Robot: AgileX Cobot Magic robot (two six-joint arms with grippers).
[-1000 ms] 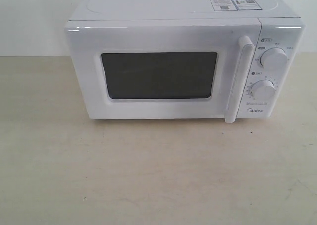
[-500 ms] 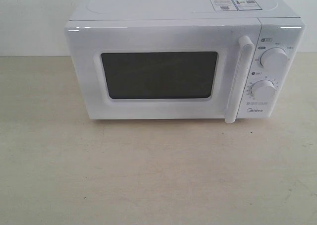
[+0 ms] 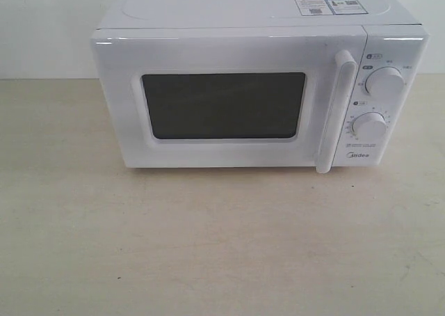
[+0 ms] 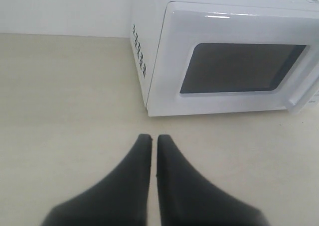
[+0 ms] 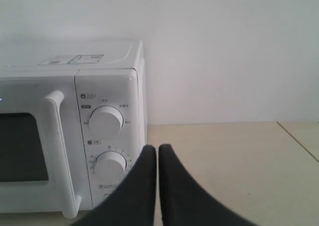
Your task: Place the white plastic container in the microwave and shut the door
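The white microwave stands at the back of the beige table, its door closed flat, with the dark window and the vertical bar handle toward the right. Two round knobs sit on the right panel. The white plastic container shows in no view. My left gripper is shut and empty, over bare table in front of the microwave's left corner. My right gripper is shut and empty, beside the microwave's knob panel. Neither gripper appears in the exterior view.
The beige table stretches in front of the microwave. A white wall rises behind it. A seam in the table surface runs at the far right of the right wrist view. A label sticker lies on the microwave top.
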